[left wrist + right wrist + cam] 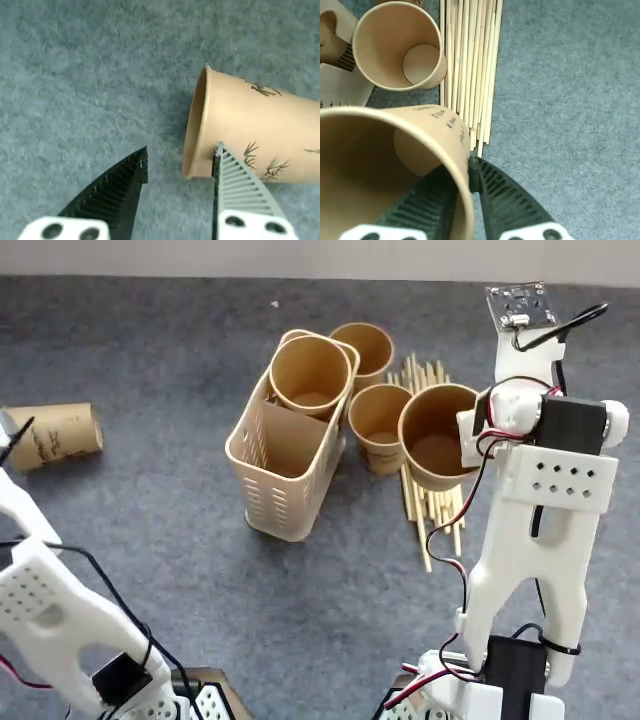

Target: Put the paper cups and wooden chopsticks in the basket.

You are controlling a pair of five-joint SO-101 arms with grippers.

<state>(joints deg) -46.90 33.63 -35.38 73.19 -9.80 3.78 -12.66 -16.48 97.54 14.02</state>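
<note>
One paper cup (pixel 438 445) hung pinched by its rim in the right gripper (pixel 467 172) above the wooden chopsticks (pixel 432 510), beside the basket (pixel 285 480) (another cup (pixel 310 375) stood inside); the left gripper (pixel 181 150) gaped wide at a toppled cup (pixel 250 135).

1. Your left arm (pixel 40 615) rises from the near left and stretches toward the far left. The left gripper (pixel 181 150) points down, jaws spread wide.
2. Your right arm (pixel 535 540) stretches from the near right toward the far side. The right gripper (pixel 470 172) pinches the wall of a paper cup (pixel 380 165).
</note>
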